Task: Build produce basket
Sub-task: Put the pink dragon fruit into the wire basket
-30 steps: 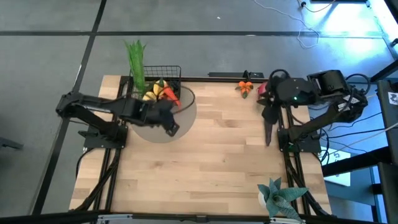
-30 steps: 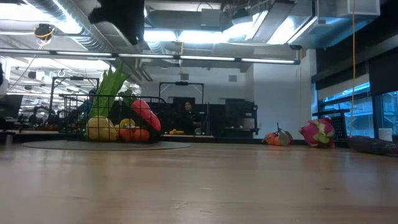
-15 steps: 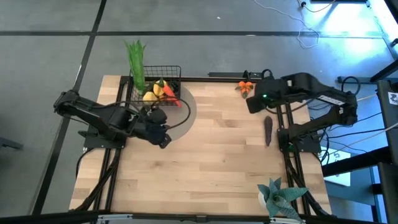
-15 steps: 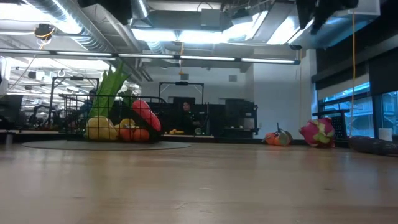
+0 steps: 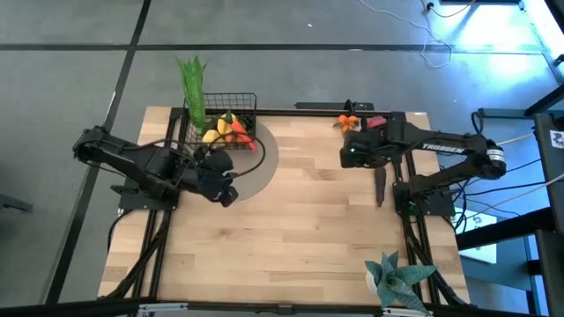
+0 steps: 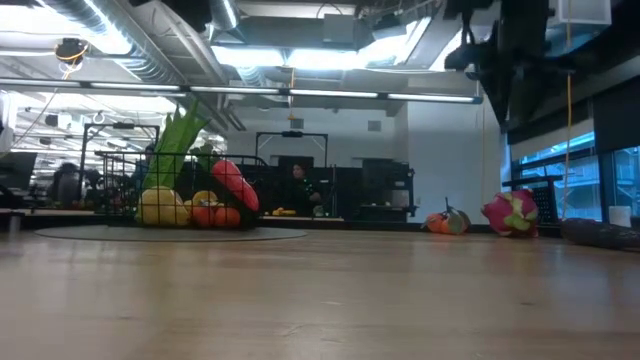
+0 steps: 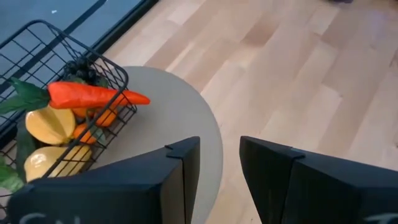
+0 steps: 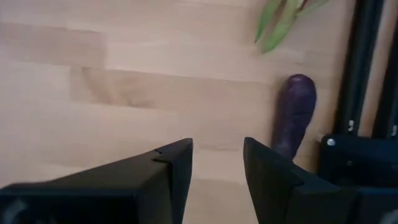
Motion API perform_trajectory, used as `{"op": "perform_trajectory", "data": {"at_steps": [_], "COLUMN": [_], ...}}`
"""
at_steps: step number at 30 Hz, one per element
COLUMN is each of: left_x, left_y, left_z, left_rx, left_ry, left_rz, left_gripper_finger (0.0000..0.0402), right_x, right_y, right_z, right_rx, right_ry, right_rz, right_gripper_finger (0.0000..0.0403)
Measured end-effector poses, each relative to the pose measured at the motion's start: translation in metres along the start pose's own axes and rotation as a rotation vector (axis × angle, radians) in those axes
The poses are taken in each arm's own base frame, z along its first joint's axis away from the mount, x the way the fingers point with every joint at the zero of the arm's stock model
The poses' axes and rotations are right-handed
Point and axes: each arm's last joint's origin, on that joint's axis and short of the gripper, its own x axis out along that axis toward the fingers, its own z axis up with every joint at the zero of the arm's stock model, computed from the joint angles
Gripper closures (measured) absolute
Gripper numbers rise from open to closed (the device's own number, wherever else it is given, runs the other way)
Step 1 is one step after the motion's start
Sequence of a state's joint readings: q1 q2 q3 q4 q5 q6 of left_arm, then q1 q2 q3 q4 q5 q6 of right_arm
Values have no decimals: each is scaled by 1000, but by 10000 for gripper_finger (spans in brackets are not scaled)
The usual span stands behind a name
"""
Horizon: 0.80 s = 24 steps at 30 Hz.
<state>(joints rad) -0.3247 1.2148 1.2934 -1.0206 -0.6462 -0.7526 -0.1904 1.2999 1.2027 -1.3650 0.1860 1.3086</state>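
our right gripper (image 5: 350,155) hangs above the bare wood with its fingers (image 8: 171,163) parted and nothing between them. the eggplant (image 5: 380,184) lies on the table at about four o'clock from it, near the table's right edge. at twelve o'clock, close by, sit the carrot-orange pieces (image 5: 348,122) and the dragon fruit (image 5: 374,123).

our left gripper (image 5: 223,179) is also parted and empty, over the round mat (image 7: 166,123). the basket (image 5: 248,105) stands at twelve o'clock from it, already holding a carrot (image 7: 96,95), yellow fruits (image 7: 51,126) and the tall leek (image 5: 193,84).

the risk we see: the eggplant lies right beside the dark frame post (image 8: 356,74), so a reach for it could knock the post or roll the smooth body off the edge.

the low view alone shows how high the load already stands above the basket's rim. the right wrist view shows the eggplant's gap from the post, and the spiky plant (image 5: 398,277) shows best from above.
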Motion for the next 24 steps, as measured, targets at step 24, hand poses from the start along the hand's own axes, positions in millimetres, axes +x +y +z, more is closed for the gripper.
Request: {"op": "perform_trajectory", "data": {"at_steps": [24], "left_x": [16], "left_y": [20], "left_z": [14], "left_rx": [-85], "left_ry": [16], "left_rz": [75], "left_gripper_finger": [301], "right_x": [126], "right_y": [-30], "right_z": [33], "right_rx": [274], "right_ry": [-328], "right_rz": [-4], "right_gripper_finger": [271]}}
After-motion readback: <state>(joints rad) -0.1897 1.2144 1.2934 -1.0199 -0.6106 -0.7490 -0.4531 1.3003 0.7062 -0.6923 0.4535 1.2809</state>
